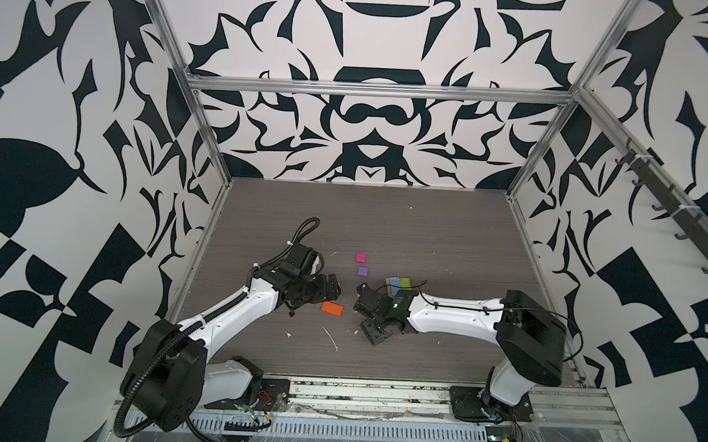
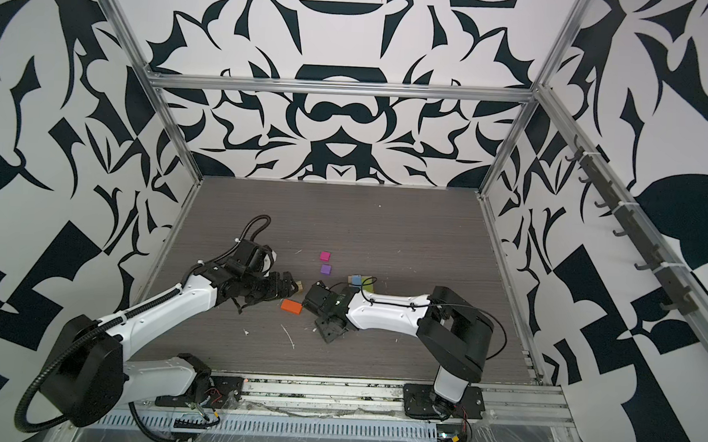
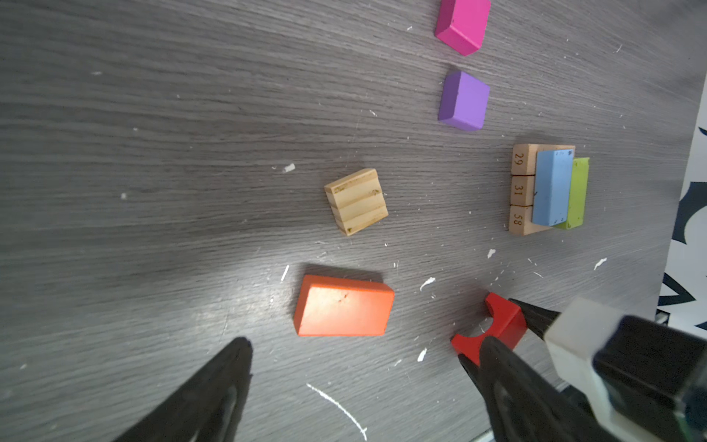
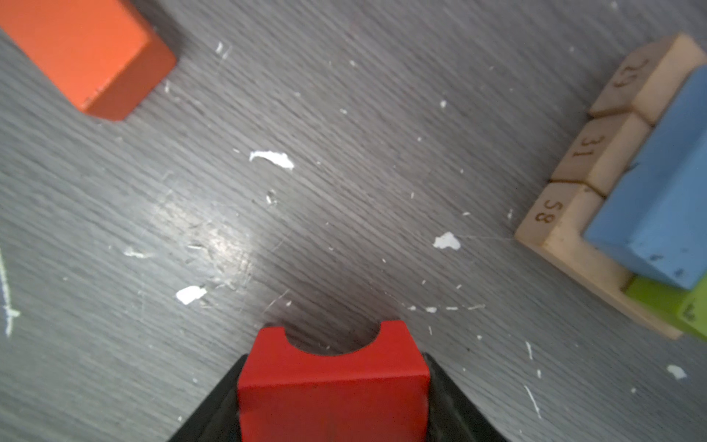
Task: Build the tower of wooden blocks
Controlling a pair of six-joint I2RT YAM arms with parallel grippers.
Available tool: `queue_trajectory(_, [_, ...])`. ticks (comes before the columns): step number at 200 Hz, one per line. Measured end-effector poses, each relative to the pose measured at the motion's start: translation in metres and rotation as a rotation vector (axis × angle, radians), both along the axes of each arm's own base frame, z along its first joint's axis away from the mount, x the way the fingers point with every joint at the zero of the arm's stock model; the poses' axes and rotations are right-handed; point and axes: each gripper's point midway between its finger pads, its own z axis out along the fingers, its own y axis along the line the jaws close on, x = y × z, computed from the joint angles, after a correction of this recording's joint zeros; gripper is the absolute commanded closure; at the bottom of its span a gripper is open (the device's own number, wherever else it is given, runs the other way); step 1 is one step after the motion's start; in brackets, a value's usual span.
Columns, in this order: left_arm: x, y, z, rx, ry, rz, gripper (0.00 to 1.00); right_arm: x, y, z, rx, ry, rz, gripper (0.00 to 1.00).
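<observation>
The red arch [image 4: 333,386] is between the closing fingers of the right gripper [image 4: 333,363], low at the table [image 3: 153,153]. Whether it rests on the table cannot be told. The left gripper [image 3: 363,342] is held wide apart and empty, with both fingers well away from the arch. An orange block [image 3: 344,306] lies flat near its fingertips, and a tan cube [image 3: 355,201] is seen beyond that block. Three tan planks [image 3: 522,189] are laid side by side, well apart from the arch. A blue block [image 3: 553,187] and a lime block [image 3: 578,191] are set on them. A magenta block [image 3: 463,25] and a purple block [image 3: 463,101] lie apart on the table.
</observation>
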Motion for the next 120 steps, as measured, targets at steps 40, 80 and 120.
queue_trajectory(40, [0.002,-0.001,0.0,-0.004,-0.005,0.0,0.05,0.006,-0.006,0.015,-0.004,-0.039,-0.065,0.37])
queue_trajectory(80, [0.002,-0.001,0.0,-0.003,-0.006,0.0,0.04,0.022,-0.005,0.045,0.044,-0.076,-0.152,0.38])
queue_trajectory(120, [0.002,-0.001,0.001,-0.006,-0.007,0.003,0.04,0.042,-0.02,0.059,0.072,-0.081,-0.262,0.38])
